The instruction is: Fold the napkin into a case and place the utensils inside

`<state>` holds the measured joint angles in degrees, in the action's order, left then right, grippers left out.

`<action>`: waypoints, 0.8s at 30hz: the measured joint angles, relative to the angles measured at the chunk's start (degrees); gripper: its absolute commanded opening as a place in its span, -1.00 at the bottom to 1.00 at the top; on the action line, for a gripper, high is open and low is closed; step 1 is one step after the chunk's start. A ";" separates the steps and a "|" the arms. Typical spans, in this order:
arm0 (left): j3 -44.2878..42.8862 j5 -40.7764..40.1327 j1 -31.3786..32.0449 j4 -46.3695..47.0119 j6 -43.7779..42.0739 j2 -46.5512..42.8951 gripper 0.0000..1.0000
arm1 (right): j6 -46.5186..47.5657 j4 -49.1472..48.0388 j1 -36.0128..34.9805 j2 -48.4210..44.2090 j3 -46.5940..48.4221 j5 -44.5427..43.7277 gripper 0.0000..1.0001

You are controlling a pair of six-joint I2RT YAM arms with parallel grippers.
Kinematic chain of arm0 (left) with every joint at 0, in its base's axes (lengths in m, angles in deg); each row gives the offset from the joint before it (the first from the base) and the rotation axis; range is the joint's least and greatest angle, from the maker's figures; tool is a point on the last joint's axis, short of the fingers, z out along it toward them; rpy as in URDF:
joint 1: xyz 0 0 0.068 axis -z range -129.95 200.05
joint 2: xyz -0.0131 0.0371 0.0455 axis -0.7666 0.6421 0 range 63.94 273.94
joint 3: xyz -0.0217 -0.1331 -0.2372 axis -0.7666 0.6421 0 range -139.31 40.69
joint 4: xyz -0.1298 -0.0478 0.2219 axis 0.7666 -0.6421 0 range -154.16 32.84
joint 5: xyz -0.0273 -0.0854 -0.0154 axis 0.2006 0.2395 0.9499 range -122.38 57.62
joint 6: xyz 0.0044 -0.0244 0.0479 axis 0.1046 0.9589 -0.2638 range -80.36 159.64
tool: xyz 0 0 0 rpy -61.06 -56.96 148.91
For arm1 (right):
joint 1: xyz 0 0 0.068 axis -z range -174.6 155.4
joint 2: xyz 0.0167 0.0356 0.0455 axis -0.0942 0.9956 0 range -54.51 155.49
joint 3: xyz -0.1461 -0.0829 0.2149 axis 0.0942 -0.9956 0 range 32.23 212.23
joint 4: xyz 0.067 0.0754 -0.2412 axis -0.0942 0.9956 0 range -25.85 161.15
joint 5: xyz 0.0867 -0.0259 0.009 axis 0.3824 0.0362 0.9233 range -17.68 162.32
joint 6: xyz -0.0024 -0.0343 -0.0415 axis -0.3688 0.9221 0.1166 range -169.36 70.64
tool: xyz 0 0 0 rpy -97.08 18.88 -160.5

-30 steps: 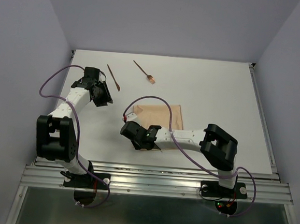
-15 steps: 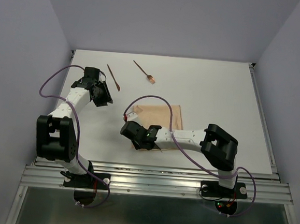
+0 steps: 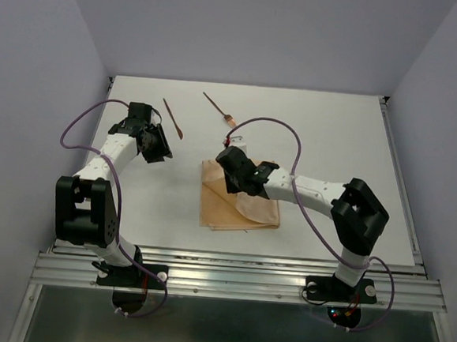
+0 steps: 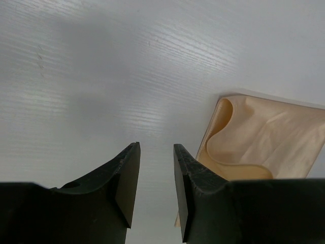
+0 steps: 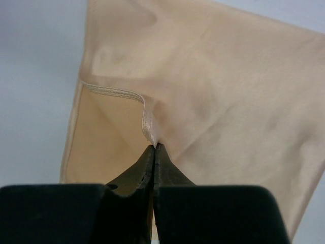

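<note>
The tan napkin (image 3: 241,212) lies in the middle of the table, partly doubled over itself. My right gripper (image 3: 233,170) hangs over its far edge, shut on a stitched hem of the napkin (image 5: 148,122); the lifted layer drapes from the closed tips (image 5: 154,146). Both utensils lie at the far side: a plain reddish-brown stick (image 3: 172,117) and a fork (image 3: 220,109) with a small pale head. My left gripper (image 3: 158,146) hovers left of the napkin, open, with only bare table between its fingers (image 4: 155,157). The napkin's curled edge (image 4: 264,137) shows to its right.
The white table (image 3: 334,132) is bounded by grey walls at the back and sides, with a metal rail (image 3: 236,278) along the near edge. A purple cable (image 3: 275,127) loops above the right arm.
My right gripper has closed on the napkin's near-left part and carried it toward the far right, folding that layer over the sheet. The left arm has stayed put.
</note>
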<state>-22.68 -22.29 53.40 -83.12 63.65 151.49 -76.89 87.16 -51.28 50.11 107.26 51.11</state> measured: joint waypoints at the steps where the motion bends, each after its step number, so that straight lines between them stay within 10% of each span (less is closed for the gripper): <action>1: 0.00 0.02 0.00 0.00 0.00 0.00 -0.13 | -0.17 -0.26 0.94 -0.22 -0.22 0.26 -0.99; 24: 0.02 0.44 0.00 0.02 -0.70 0.02 -0.13 | -0.74 -3.98 16.09 -0.68 -2.75 2.14 -0.99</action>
<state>-22.66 -21.86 53.40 -83.09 62.95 151.51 -77.64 83.18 -35.20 49.43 104.50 53.25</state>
